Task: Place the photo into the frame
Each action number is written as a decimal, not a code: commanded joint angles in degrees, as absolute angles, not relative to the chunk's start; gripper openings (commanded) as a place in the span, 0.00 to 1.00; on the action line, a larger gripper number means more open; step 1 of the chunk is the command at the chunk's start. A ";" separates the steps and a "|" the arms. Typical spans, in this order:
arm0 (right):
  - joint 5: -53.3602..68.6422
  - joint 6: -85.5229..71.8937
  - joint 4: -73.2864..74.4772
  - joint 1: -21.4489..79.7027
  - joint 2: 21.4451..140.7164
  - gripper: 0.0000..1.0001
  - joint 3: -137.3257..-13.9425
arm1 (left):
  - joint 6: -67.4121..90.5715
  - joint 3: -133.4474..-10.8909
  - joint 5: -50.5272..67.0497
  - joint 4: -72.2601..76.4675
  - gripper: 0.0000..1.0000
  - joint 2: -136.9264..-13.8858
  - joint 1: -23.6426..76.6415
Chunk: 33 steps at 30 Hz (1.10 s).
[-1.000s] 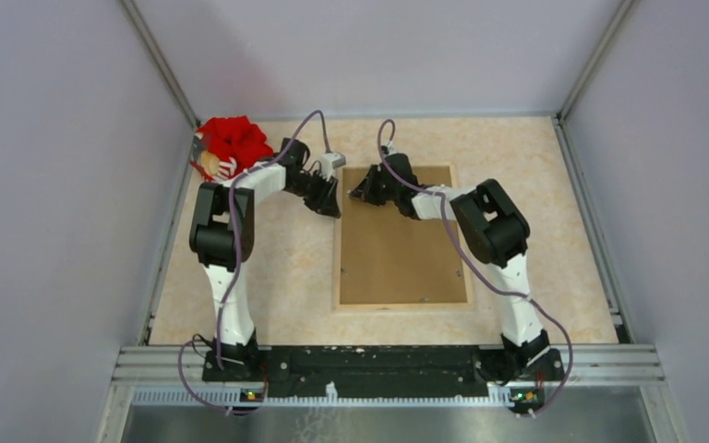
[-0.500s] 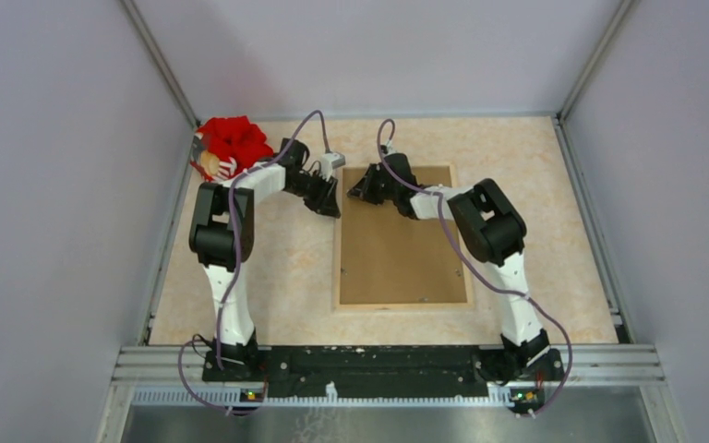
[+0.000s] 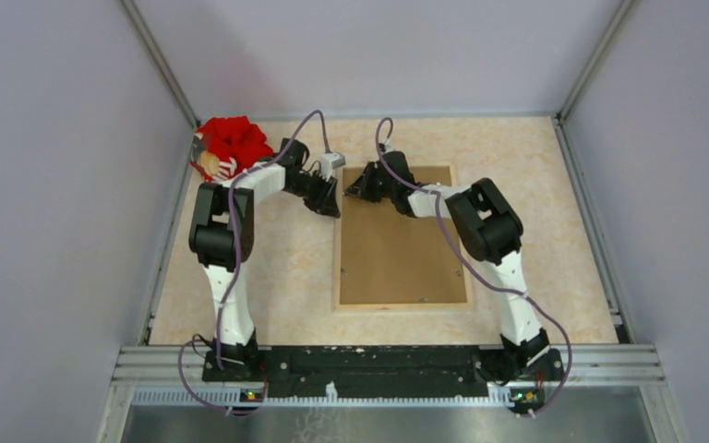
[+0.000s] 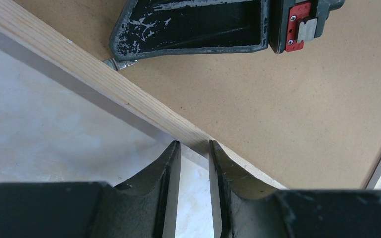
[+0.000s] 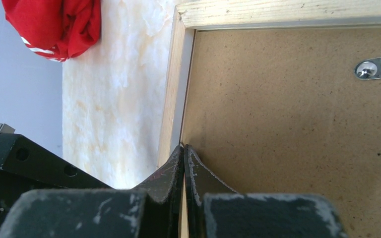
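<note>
- Right gripper (image 3: 354, 191) has crept a little toward the frame's far-left corner since the earlier top view; the left arm looks unchanged.
- Table (image 3: 554, 231): the frame (image 3: 404, 306) lies flat mid-table, back side up, with a red cloth (image 3: 235, 140) well off its far-left corner.
- Backing board (image 3: 402, 249): seated inside the frame's rails, brown side up.
- Photo: not visible in any view. It is probably under the board, but I cannot tell.
- Left gripper (image 4: 192, 148): jaws a narrow gap apart and gripping the frame's left rail, one tip on each side of it.
- Right gripper: jaws fully closed and holding nothing, tips set at the seam between the frame's left rail and the board, near the far-left corner.
- Metal tab (image 5: 377, 67): sits on the board near the frame's far rail. A second tab shows under the right finger in the left wrist view.
- Judgement: the step in hand is seating or locking the board. Do it well by steadying the left rail, keeping the closed tips low along the seam, and pressing lightly so the rail does not lift or slide.
</note>
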<state>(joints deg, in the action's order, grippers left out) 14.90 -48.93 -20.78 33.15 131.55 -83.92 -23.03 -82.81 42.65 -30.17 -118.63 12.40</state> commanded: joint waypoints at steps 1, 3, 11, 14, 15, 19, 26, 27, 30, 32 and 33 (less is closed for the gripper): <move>14.01 -46.44 -17.84 33.03 131.75 0.00 -83.00 | -25.75 -81.40 39.46 -31.43 0.32 -118.12 12.22; 14.05 -46.41 -18.41 32.82 130.78 0.00 -82.03 | -25.80 -81.40 39.55 -31.45 0.32 -118.17 12.22; 15.56 -46.18 -21.50 31.28 126.33 0.00 -79.77 | -25.76 -81.30 39.43 -31.60 0.32 -117.89 12.13; 15.61 -45.80 -21.69 30.09 123.49 0.03 -79.00 | -25.17 -81.76 40.07 -31.84 0.32 -117.75 12.02; 15.44 -45.78 -21.97 29.60 122.00 0.06 -78.37 | -25.31 -81.77 40.22 -32.04 0.32 -117.63 11.99; 14.13 -44.08 -20.17 27.13 118.28 0.15 -77.02 | -27.02 -80.88 39.95 -32.87 0.33 -116.97 11.95; 16.75 -42.21 -13.07 27.27 123.64 0.14 -83.18 | -28.10 -79.01 40.27 -32.76 0.33 -116.18 11.36; 17.30 -41.81 -12.14 27.84 125.24 0.12 -84.48 | -28.08 -79.01 40.40 -32.76 0.33 -116.26 11.34; 18.70 -41.81 -10.79 29.37 129.07 0.08 -87.26 | -27.95 -79.01 40.44 -32.56 0.33 -116.29 11.34; 19.66 -41.71 -9.49 30.19 131.44 0.06 -89.36 | -27.87 -79.06 40.43 -32.43 0.33 -116.32 11.34; 19.84 -41.52 -8.70 30.63 132.35 0.06 -90.34 | -27.86 -79.13 40.43 -32.42 0.33 -116.44 11.34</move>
<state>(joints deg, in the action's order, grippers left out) 17.17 -43.20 -12.80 28.27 127.96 -86.17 -25.65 -80.51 42.89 -30.57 -116.92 11.70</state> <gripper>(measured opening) 0.070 0.332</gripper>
